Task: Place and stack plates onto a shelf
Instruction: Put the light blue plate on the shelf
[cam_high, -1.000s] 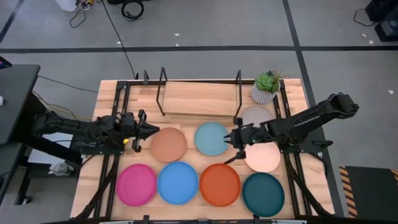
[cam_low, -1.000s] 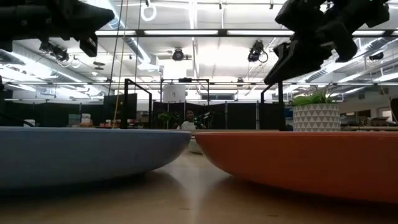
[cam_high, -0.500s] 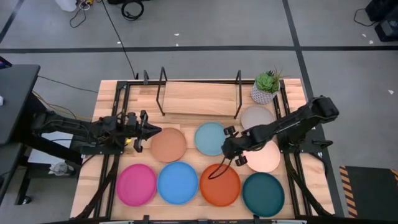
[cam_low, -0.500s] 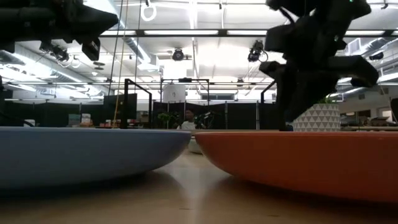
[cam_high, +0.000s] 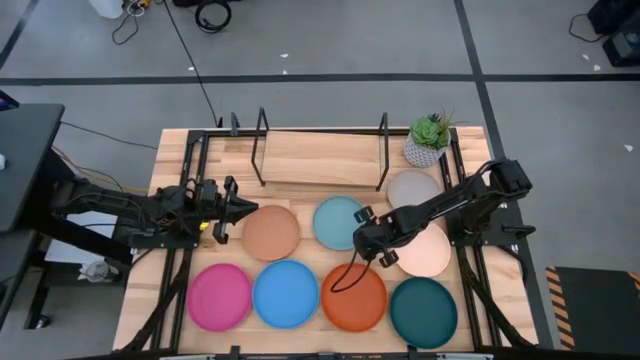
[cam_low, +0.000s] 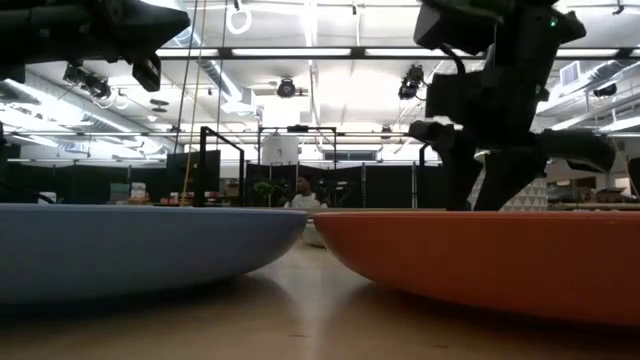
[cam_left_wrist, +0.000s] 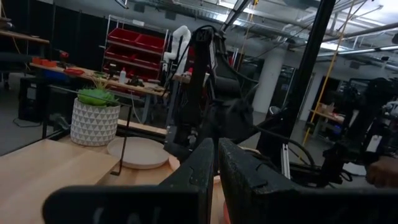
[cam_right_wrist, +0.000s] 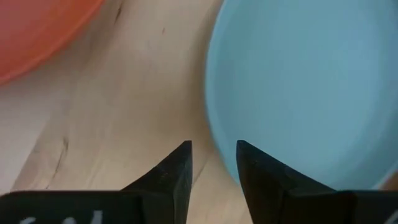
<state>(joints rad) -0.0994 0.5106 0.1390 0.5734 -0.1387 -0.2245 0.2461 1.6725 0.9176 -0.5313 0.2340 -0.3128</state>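
Observation:
Several round plates lie flat on the slatted tabletop: tan (cam_high: 271, 232), light blue (cam_high: 338, 220), grey (cam_high: 413, 186), cream-pink (cam_high: 425, 252), magenta (cam_high: 219, 296), blue (cam_high: 285, 293), orange (cam_high: 353, 297) and dark teal (cam_high: 423, 312). The shelf (cam_high: 320, 158) stands bare at the far edge. My right gripper (cam_right_wrist: 213, 149) is open and points steeply down at the light blue plate's near rim (cam_right_wrist: 214, 124), one finger over bare wood, the other at the rim, touching nothing. My left gripper (cam_high: 240, 210) hovers shut just left of the tan plate.
A potted plant (cam_high: 428, 140) stands at the far right, beside the shelf's black rods (cam_high: 383, 150). A black cable (cam_high: 345, 278) from my right arm loops over the orange plate. In the low view the blue plate (cam_low: 130, 245) and the orange plate (cam_low: 480, 260) fill the foreground.
My right gripper has come down and toward the table's near left, from beside the grey and cream-pink plates to the light blue plate's near rim. It has tipped from a downward slant to pointing steeply down. No plate has moved.

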